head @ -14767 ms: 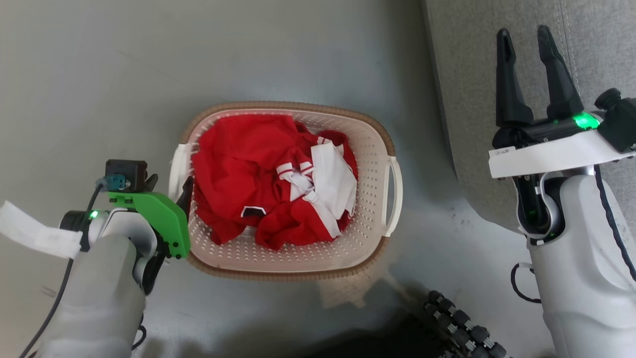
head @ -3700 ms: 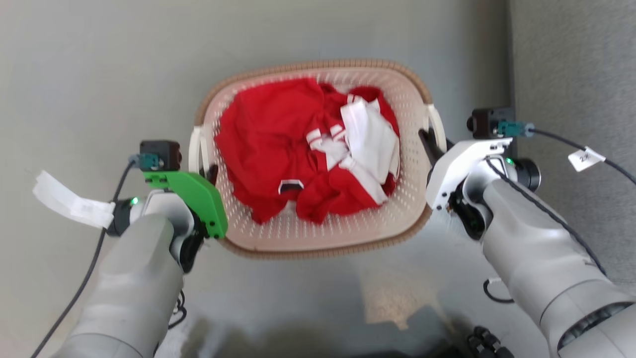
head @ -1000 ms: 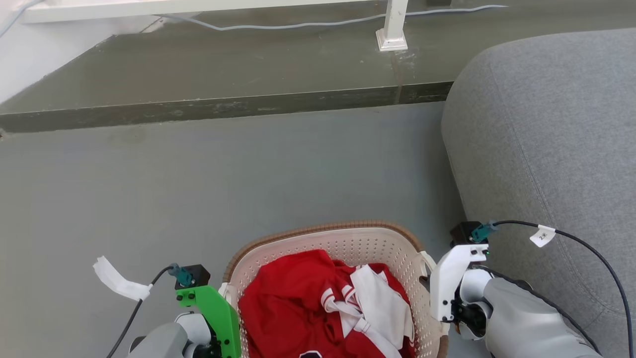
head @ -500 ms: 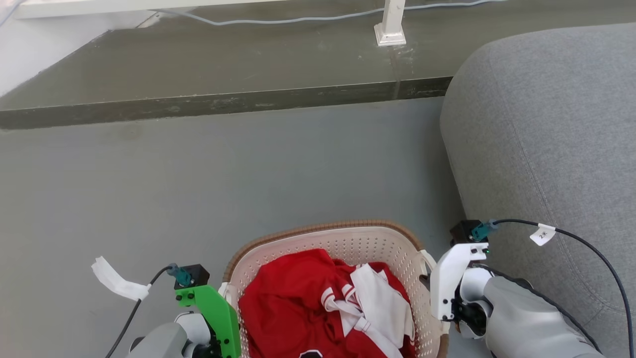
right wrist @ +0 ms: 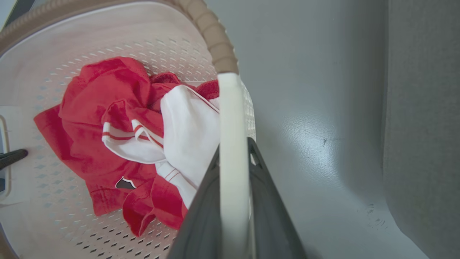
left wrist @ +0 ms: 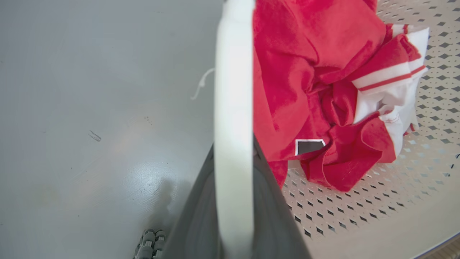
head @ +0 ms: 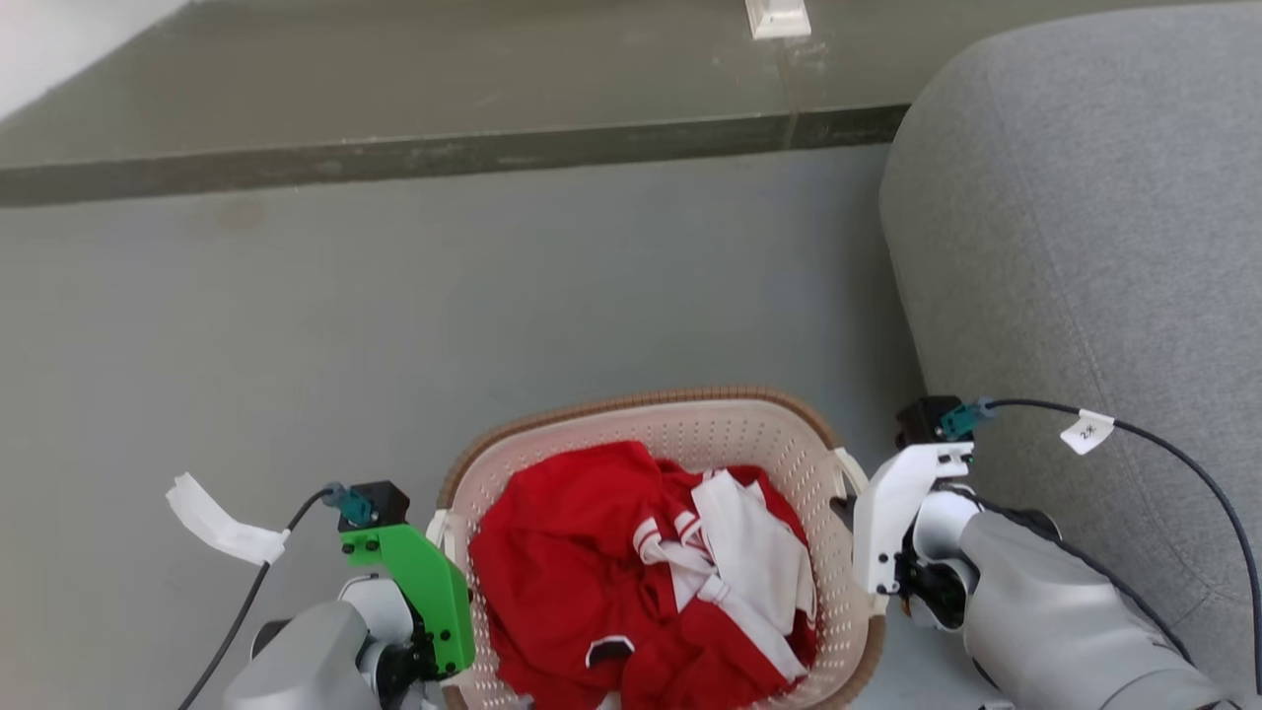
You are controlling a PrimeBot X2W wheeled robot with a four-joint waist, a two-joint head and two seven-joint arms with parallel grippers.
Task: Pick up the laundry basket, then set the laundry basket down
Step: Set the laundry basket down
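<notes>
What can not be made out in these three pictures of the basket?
Head view: the bottom edge cuts off the near end of the cream perforated plastic laundry basket.
Left wrist view: its white handle hides the finger pads of the left gripper.
Right wrist view: the other handle hides those of the right gripper.

Grey floor [head: 394, 316], smooth and faintly glossy; in the left wrist view a short dark scuff [left wrist: 95, 135] marks it and a thin white thread [left wrist: 202, 83] shows against it. On the far side, a darker raised step [head: 394, 89] with a worn front edge; the white foot of a post [head: 778, 15] stands on it; pale wall [head: 59, 25] at the top left corner. Grey fabric sofa [head: 1085, 217] on the right, rounded side meeting the floor. Red garment [head: 572, 552] with white striped panels, crumpled inside the laundry basket [head: 641, 399]; small dark white-edged patch [head: 609, 651] near its lower fold.
</notes>
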